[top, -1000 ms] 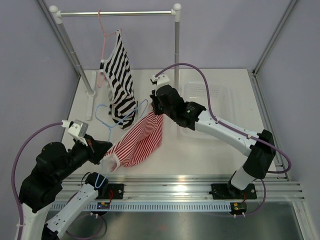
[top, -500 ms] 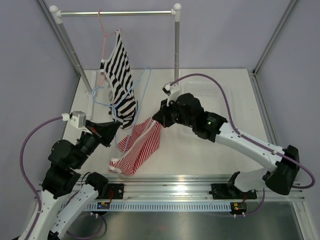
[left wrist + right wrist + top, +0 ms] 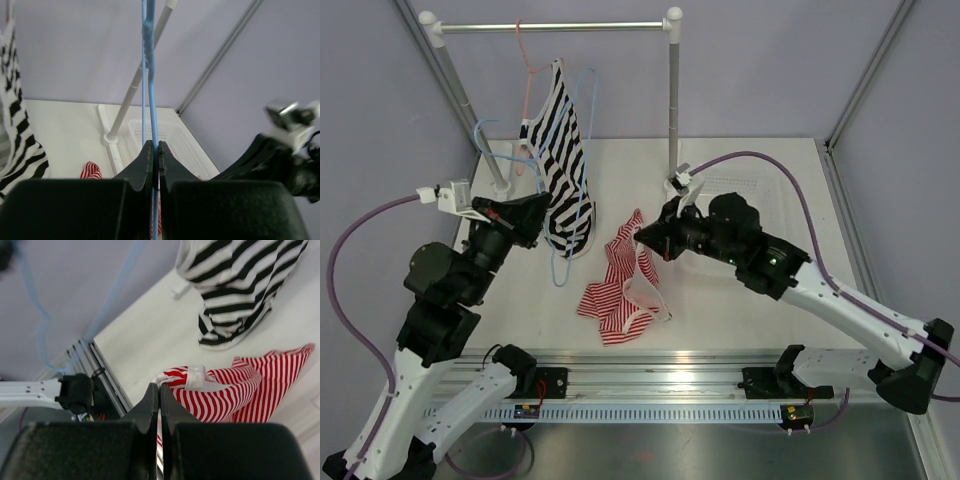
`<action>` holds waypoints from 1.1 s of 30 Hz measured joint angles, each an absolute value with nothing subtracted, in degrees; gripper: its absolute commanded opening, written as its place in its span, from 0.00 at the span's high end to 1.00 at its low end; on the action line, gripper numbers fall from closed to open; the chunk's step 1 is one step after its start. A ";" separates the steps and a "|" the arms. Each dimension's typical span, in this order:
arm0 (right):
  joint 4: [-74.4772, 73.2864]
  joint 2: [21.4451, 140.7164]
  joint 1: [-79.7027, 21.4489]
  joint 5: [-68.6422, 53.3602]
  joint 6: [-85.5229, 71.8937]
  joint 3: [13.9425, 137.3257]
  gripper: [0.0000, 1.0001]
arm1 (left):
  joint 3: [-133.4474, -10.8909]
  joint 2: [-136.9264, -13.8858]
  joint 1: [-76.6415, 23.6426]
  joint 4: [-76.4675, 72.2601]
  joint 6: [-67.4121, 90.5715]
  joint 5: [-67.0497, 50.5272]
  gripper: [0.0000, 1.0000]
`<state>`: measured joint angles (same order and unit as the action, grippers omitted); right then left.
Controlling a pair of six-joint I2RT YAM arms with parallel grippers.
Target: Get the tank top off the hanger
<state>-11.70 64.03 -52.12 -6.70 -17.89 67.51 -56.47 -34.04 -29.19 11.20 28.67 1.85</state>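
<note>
— On the table (image 3: pixel 740 300), the tank top (image 3: pixel 620 292)?
— Heaped, off the hanger (image 3: pixel 151 75), an edge pinched in the right gripper (image 3: pixel 645 237). The left wrist view shows the left gripper (image 3: pixel 155 147) clamping the hanger.

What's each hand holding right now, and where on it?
The left hand is shut on the hanger, pinching its thin blue wire. The right hand is shut on the tank top, pinching a raised fold of the striped cloth.
</note>
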 measured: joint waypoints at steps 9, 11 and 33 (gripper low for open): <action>-9.98 77.38 -52.07 -5.98 -21.63 60.71 0.01 | -74.94 -44.88 -29.19 29.39 25.34 8.36 1.00; -10.59 77.23 -52.07 -4.60 -21.67 59.90 0.00 | -77.71 -49.06 -29.19 33.34 24.73 9.30 1.00; -18.50 57.74 -52.05 6.55 -20.14 58.74 0.01 | -132.31 -94.48 -26.52 52.40 11.03 12.14 1.00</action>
